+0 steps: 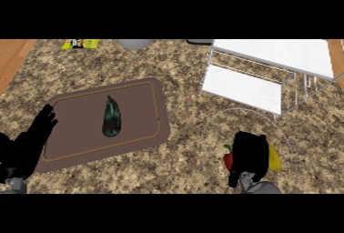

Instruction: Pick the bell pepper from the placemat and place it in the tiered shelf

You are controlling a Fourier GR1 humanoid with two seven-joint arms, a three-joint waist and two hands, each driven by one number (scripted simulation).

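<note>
My right hand (pixel 249 152) is curled round the bell pepper (pixel 273 158), with a yellow object to the right of the hand and a red part of the pepper to its left. The hand hides most of the pepper and sits over the round placemat right of the brown cutting board, below the white tiered shelf (pixel 259 73). The shelf stands at the upper right with two white levels in a wire frame. At the lower left my left hand (pixel 30 145) rests open over the cutting board's left edge.
A dark green vegetable (pixel 111 117) lies lengthwise on the cutting board. At the top edge are a yellow packet (pixel 80 43) and a grey round object (pixel 136 43). Wooden strips border the speckled counter at both upper corners.
</note>
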